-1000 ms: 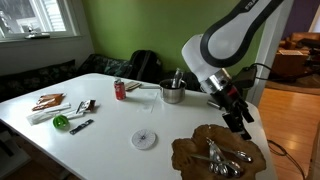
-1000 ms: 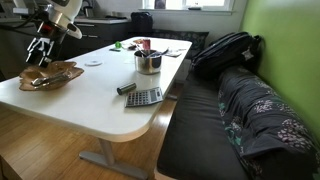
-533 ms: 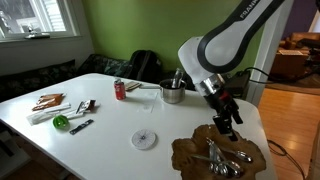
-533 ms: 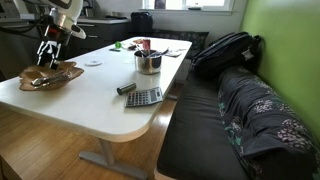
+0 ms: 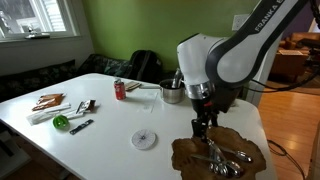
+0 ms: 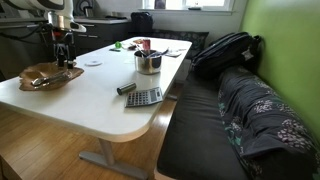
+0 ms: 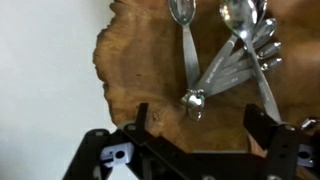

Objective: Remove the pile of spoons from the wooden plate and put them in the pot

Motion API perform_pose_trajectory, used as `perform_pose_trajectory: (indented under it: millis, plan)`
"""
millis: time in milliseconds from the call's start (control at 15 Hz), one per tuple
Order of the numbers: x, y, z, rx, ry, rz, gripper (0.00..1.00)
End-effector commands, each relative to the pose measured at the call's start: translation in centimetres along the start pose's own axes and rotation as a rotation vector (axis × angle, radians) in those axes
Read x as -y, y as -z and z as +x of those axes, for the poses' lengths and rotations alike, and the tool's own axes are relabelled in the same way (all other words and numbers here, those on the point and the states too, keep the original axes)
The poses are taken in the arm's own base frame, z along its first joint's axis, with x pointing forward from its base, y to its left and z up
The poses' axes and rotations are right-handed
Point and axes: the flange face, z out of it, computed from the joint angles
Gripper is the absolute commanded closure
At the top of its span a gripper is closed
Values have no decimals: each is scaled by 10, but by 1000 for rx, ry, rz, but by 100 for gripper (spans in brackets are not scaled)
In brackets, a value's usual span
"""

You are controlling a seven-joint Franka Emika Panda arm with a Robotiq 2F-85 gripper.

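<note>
Spoons point(image 7: 236, 52) on wooden plate point(image 7: 140, 62), bare wood alongside.

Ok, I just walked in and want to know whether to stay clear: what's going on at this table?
The robot arm is going for the spoons. Its tool hangs open, pointing down over the wooden plate, with the pile of spoons lying on the plate below it, not yet gripped. The pot stands farther back on the white table. Nothing has been picked up.

Silver spoon pile point(image 7: 236, 55) on wooden plate point(image 7: 140, 72), steel pot point(image 5: 172, 95) apart
</note>
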Motion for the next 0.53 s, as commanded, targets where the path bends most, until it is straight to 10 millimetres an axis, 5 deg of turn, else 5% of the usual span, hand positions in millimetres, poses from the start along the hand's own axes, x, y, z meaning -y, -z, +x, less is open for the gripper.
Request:
perform_pose_trajectory:
  millis: [0,67,467]
  plan:
    - [8,-9,-2,-57,-45,5,23]
    - [8,-11,-3,-59,-55,9,37]
    - [2,-22,-7,-47,-88,7,84]
